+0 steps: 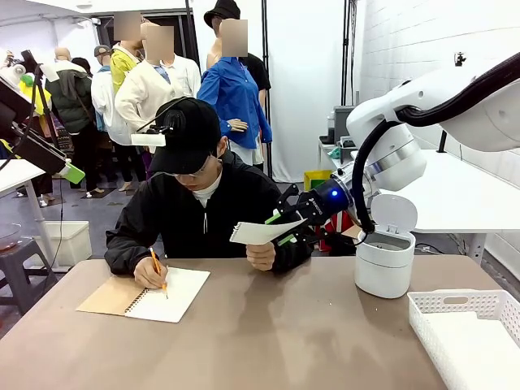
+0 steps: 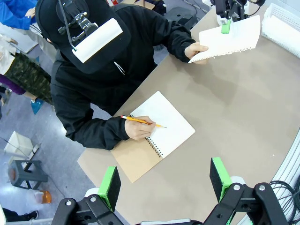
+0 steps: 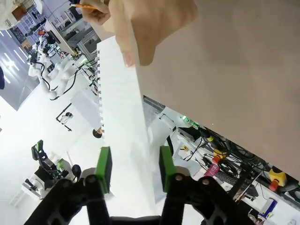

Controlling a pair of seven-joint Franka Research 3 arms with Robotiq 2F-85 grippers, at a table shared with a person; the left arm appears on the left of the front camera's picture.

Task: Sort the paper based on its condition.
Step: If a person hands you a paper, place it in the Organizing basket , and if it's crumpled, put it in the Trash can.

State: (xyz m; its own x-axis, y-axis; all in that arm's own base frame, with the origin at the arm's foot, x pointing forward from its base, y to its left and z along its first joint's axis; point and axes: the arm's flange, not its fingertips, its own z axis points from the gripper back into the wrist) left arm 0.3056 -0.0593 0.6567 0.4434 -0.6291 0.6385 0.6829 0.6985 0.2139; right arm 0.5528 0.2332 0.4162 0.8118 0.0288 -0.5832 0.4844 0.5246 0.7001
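Between right hand (image 3: pixel 131 168) pads (halfway shut): paper (image 3: pixel 124 122)

Open notebook (image 1: pixel 154 296); lidded bin (image 1: pixel 385 258); basket (image 1: pixel 455 321)

A flat white sheet of paper (image 1: pixel 262 232), one edge perforated, held above the table at its far side

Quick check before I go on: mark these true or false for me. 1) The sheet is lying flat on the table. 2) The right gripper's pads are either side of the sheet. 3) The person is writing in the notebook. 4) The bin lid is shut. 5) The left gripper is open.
1) False. The sheet is off the table, in the person's hand.
2) True, right gripper.
3) True, pencil on notebook.
4) False. The bin has its lid up.
5) True, left gripper.
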